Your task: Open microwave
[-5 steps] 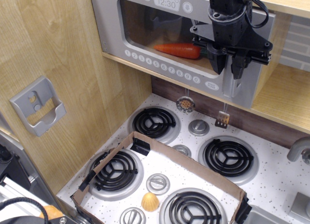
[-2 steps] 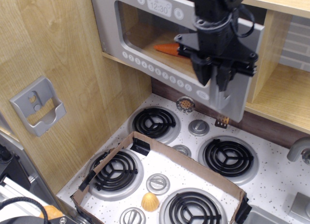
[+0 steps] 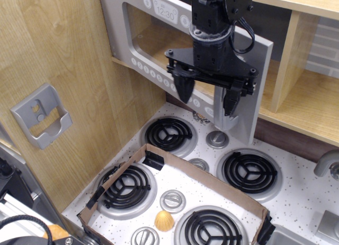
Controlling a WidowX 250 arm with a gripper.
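Observation:
The grey toy microwave (image 3: 117, 23) sits in the wooden cabinet at the top. Its clear-window door (image 3: 247, 91) is swung partly outward, hinged on the left, with the clock display (image 3: 166, 13) and the row of white buttons on it. My black gripper (image 3: 206, 96) hangs right in front of the door's free side. Its two fingers (image 3: 183, 89) are spread wide apart and the door's handle is between them. The loop handle is partly hidden behind the gripper. The microwave's inside is mostly hidden by its door.
A toy stove top with black coil burners (image 3: 168, 134) lies below. A cardboard tray (image 3: 212, 184) rests on it, with a small yellow shell-shaped piece (image 3: 163, 220) inside. A small grey slotted bracket (image 3: 39, 115) hangs on the left wooden wall. A wooden shelf (image 3: 307, 102) is at the right.
The microwave door has swung outward and to the left. My gripper moved left and down with it, and its fingers have spread from close together to wide apart.

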